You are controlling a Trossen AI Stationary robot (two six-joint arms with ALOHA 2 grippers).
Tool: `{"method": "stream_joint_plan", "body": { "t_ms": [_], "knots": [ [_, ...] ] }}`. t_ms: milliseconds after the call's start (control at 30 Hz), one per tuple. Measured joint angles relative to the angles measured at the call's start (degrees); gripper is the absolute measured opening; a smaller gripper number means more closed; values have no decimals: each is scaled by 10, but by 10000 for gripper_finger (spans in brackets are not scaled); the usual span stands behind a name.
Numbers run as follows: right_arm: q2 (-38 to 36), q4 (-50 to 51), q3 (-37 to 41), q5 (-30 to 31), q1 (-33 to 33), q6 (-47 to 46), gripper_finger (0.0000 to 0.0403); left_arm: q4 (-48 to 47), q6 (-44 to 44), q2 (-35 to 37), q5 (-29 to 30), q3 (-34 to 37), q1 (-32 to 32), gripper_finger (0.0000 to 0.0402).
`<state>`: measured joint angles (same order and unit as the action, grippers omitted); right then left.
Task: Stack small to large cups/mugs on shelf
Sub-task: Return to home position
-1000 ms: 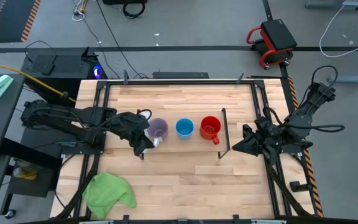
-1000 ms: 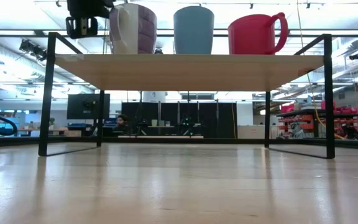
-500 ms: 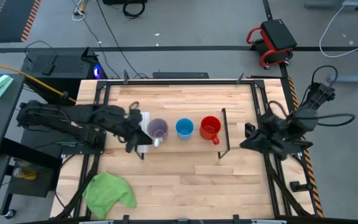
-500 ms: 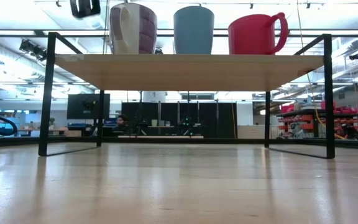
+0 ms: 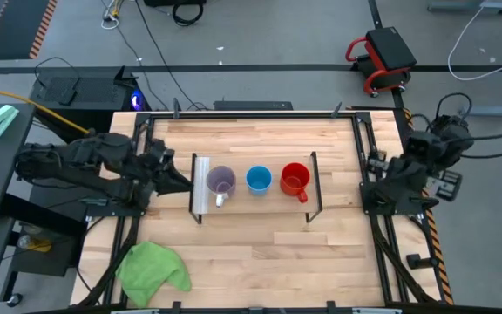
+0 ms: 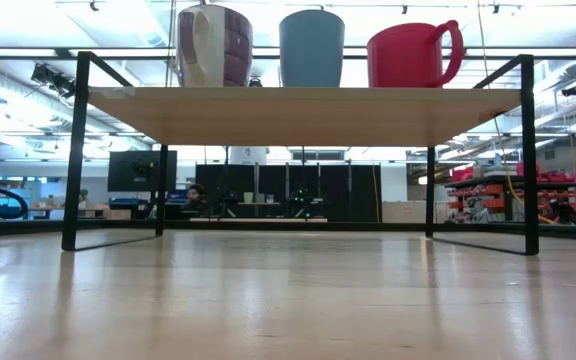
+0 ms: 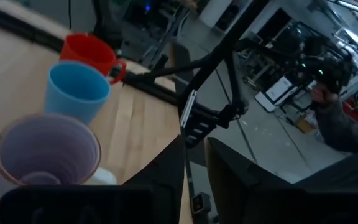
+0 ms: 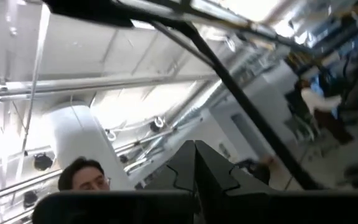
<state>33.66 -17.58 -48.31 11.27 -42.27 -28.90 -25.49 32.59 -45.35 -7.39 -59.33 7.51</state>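
Cups all sit on the low light-wood shelf with black end frames [image 5: 249,208]. From left to right it's the patterned purple mug with the white handle [image 5: 222,182], the light-blue handleless cup [image 5: 258,180] and the red handled mug [image 5: 295,180]. They're in one row, close together but not touching, so the sorting job looks done.

The left gripper [image 7: 195,146] hangs just left of the shelf's white-strip end. It's clear of the purple mug, with only a narrow gap between its fingers and nothing in them, which reads like letting go and heading home. The right gripper [image 8: 194,145] is folded up at the table's right edge, fingers pressed together and empty, camera pointing at the ceiling.

A crumpled green cloth [image 5: 152,268] lies near the left corner, well apart from everything. Nothing seems to block either arm's way back.
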Motion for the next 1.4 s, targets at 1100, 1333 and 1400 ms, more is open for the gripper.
{"method": "stream_joint_plan", "body": {
  "t_ms": [1100,1333,1400],
  "knots": [
    [-223,58,0,-86,0,157,15,-52,-93,284,52,1,-6,72],
    [-264,87,0,-86,0,172,15,-77,-93,339,65,1,-6,79],
    [-277,89,1,-86,0,183,15,-77,-93,352,73,5,-6,78]
  ]
}}
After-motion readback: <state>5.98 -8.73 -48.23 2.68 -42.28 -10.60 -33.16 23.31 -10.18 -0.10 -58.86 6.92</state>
